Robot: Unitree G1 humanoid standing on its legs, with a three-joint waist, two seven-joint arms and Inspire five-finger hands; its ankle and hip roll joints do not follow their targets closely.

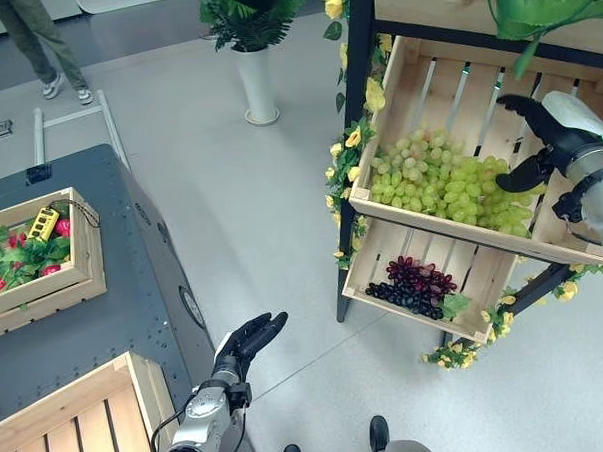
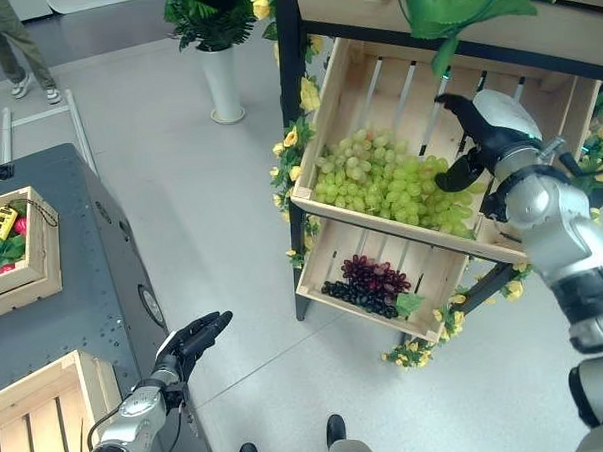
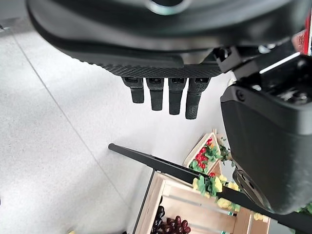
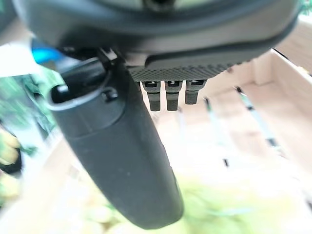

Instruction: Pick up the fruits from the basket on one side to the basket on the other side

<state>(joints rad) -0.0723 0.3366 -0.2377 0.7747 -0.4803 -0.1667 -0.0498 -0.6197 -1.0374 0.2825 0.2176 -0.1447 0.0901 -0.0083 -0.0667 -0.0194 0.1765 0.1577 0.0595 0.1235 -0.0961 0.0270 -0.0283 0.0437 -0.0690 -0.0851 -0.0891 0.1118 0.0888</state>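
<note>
Reaching over the green grapes (image 1: 442, 185) in the upper crate (image 1: 414, 56), the right hand (image 1: 548, 135) hangs with fingers released, grasping nothing. Left hand (image 1: 248, 340) idles low, fingers straight. The near empty crate (image 1: 138, 378) holds no fruit, so I judge the transfer not begun.

Your right hand (image 1: 550, 135) sits raised at the upper right of the left eye view, silver-grey forearm angling in from the right edge, fingers (image 4: 167, 93) extended and thumb spread apart. Your left hand (image 1: 245, 344) hangs low at the bottom centre, fingers (image 3: 157, 95) straight, holding nothing.
</note>
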